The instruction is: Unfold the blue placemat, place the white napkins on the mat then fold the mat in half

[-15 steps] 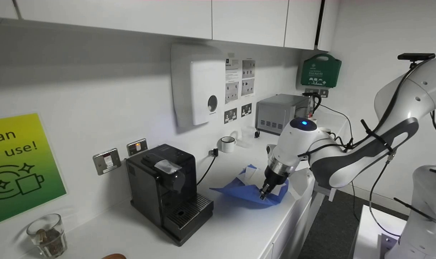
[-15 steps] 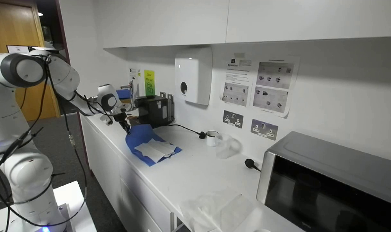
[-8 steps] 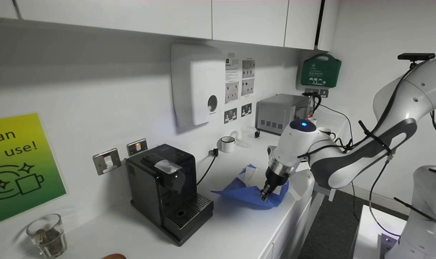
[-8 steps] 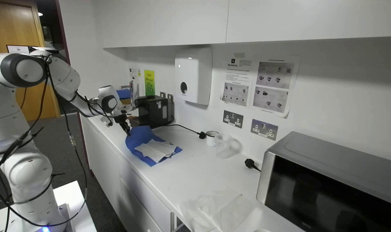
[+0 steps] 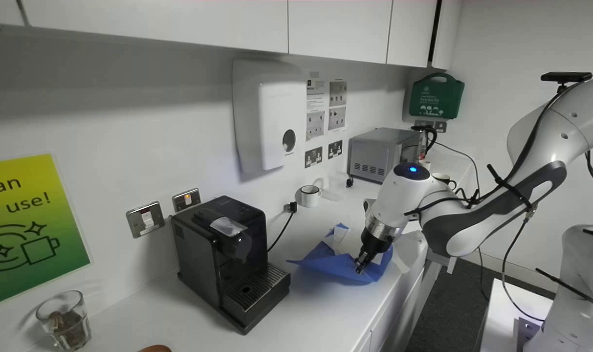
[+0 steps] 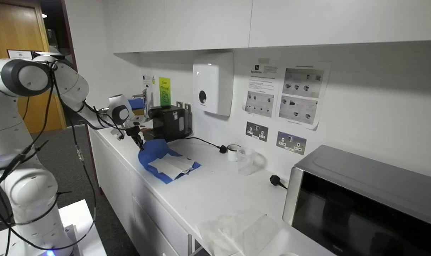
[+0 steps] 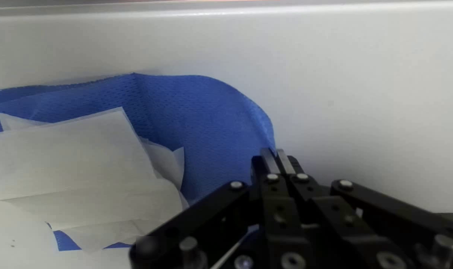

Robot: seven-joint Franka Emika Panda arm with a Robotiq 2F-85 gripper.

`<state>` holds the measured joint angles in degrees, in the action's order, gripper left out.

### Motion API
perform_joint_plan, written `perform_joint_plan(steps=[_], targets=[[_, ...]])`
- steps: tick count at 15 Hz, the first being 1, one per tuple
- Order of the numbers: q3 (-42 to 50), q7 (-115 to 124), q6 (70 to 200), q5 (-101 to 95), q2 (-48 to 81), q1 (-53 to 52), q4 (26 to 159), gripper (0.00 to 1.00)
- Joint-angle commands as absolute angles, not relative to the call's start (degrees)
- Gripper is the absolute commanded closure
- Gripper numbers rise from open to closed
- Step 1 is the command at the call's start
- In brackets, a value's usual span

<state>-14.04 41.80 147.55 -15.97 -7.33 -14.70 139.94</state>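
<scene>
Jaws on the end of the robot arm are pinched together, holding a bit of the edge of the blue mat. They point down and lean over. I can see the mat on the white surface, near the black coffee machine. It is bent and wavy, and its edge curves round to where the jaws pinch it. White napkins lie on top of it, some over others, with corners poking out. On the other side of the coffee machine stands a glass with brown bits in it. By the wall stands a white cup with a dark rim, and right beside it is a see-through container. Farther along sits a big gray microwave, with a thin, crinkly sheet near it. A white box hangs up on the wall.
</scene>
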Motion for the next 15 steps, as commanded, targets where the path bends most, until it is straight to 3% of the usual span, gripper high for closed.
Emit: perform_joint_plan(steps=[1,15], targets=[[-15.38,41.4,147.53,-15.52,-7.42,-13.33,139.94,0.99],[-15.96,42.44,148.28,-15.61,-8.85,-13.46,140.89,1.0]])
